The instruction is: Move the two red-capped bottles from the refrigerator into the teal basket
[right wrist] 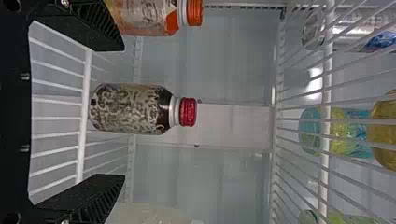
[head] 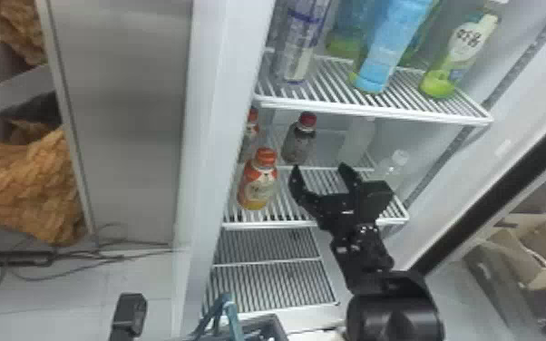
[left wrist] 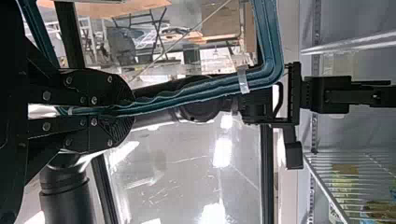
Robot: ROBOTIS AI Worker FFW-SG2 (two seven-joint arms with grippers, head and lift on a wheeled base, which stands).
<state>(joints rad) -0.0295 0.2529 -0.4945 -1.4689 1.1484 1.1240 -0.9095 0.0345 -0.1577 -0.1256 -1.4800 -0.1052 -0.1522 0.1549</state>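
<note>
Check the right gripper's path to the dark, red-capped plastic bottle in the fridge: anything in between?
Nothing visible between the right gripper, jaws open, and the dark bottle. The orange-capped bottle with the orange-and-white label stands left of the path, not in it, though probably close enough to brush.

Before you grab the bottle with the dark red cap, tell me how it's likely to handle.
The bottle should feel fairly stiff, as its sides look undented. It could tip if nudged up high, since it stands upright and loose on the wire shelf. Once down, it would probably roll, given its round body.
</note>
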